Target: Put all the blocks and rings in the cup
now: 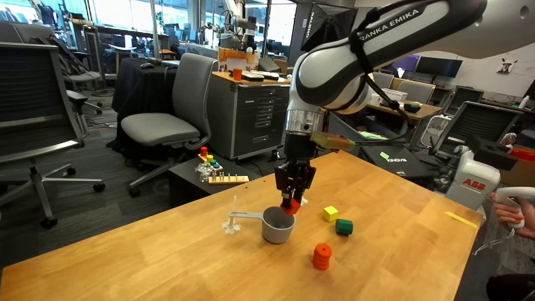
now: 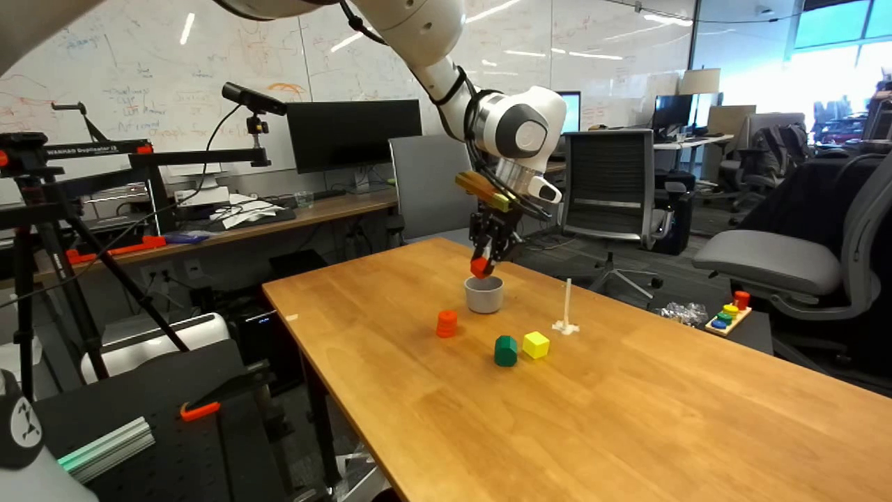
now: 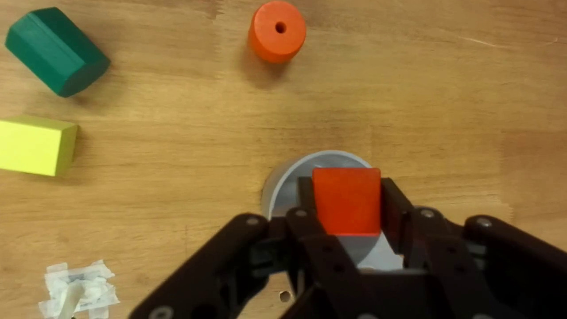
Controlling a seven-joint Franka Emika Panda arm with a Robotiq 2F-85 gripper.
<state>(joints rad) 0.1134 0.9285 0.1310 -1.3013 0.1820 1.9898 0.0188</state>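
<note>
Right of center in the wrist view: my pincer [image 3: 347, 197] grasped the red block [image 3: 346, 204], its dark fingers [image 3: 395, 206] pressed to two opposite sides; the block's end reached slightly past their tips, which, I judged, would let it fall clear on release. Lower center of an exterior view: the gray cup [image 1: 277, 229] stood upright on the wooden table [image 1: 175, 251], its handle [image 1: 246, 215] pointing left toward a slender peg [image 1: 234, 205], an arrangement that seemed to keep the mouth free for entry from above. In both exterior views the block hung at that mouth, presumably aligned for the drop; whether its lower edge touched the rim or lay below it, I could not tell. Lower right of center in an exterior view: the orange rings [image 1: 322, 256] stood as an upright stack, hole upward, whether loose or joined I could not tell; higher in the frame lay the green block [image 1: 344, 227], on its side, and just beside it the yellow block [image 1: 330, 213]. These pieces lay outside the cup, apart from it, which in my reading left room to descend around each in turn. Lower left of the wrist view: white tape [image 3: 97, 292] bound the peg's foot to the table, probably to keep it from toppling.
</note>
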